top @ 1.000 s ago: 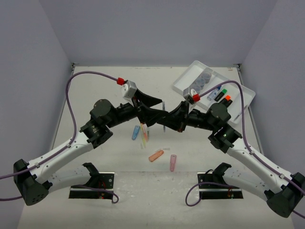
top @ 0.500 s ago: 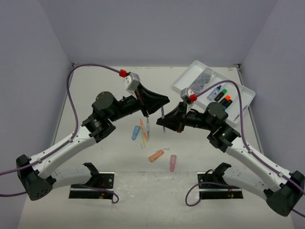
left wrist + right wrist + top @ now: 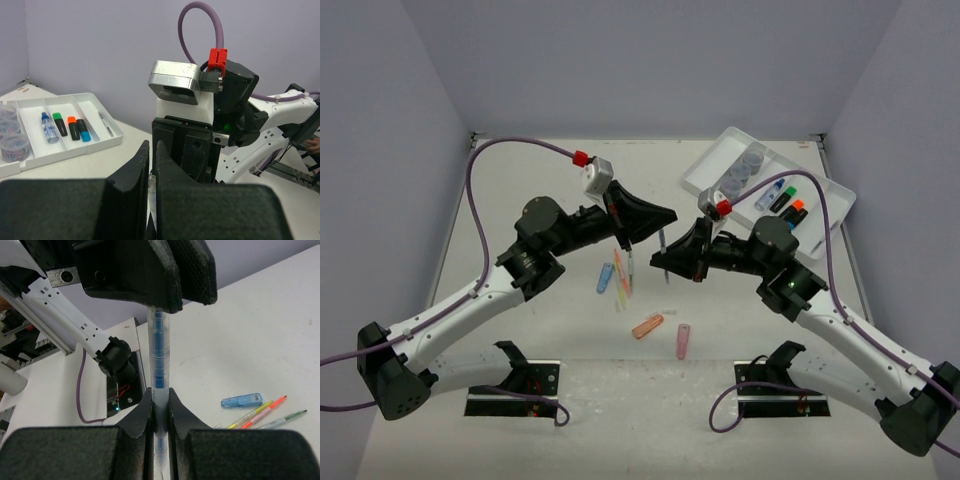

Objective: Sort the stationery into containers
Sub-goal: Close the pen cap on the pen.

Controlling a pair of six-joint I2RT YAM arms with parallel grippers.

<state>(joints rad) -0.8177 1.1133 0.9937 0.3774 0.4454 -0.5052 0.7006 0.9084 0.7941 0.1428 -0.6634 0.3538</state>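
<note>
Right wrist shows right claw (image 3: 159, 396) clamped on pen (image 3: 158, 350); left claw (image 3: 152, 150) closed on it too.

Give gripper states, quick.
Left gripper: closed on the pen.
Right gripper: closed on the pen.

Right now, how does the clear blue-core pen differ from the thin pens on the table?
The clear plastic pen with a blue core is gripped between the right end effector and left end effector, off the white table; the thin pens lie loose on it. Its core is blue; they are yellow, orange and green. All are slim.
</note>
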